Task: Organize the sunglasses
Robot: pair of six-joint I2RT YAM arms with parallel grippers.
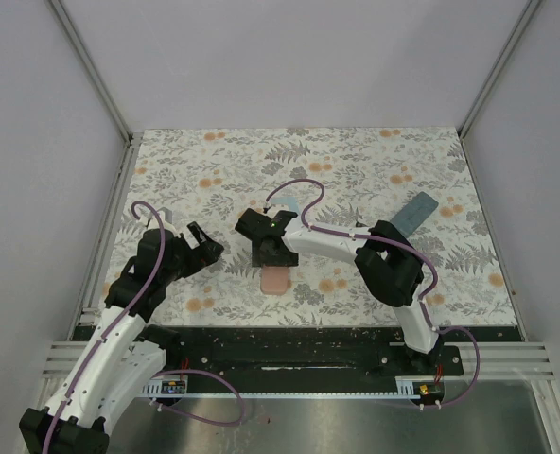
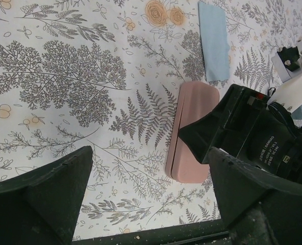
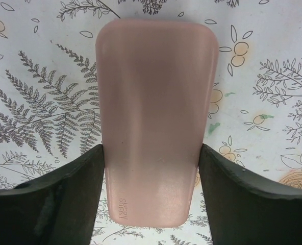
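No sunglasses show in any view. A pink oblong case [image 1: 274, 280] lies closed on the fern-print table, near the front middle. My right gripper [image 1: 271, 253] stands over it from the far side. In the right wrist view, the right gripper [image 3: 151, 168] has both dark fingers pressed flat against the long sides of the pink case [image 3: 156, 87]. My left gripper [image 1: 204, 244] hovers to the left of the case. Its wide-apart fingers hold nothing in the left wrist view, where the left gripper [image 2: 148, 168] looks at the pink case [image 2: 189, 132] from the side.
A blue-grey oblong case [image 1: 414, 213] lies at the right of the table. A light blue cloth [image 2: 214, 41] lies flat beyond the pink case. The table's black front rail [image 1: 289, 345] runs along the near edge, and white walls close in the sides.
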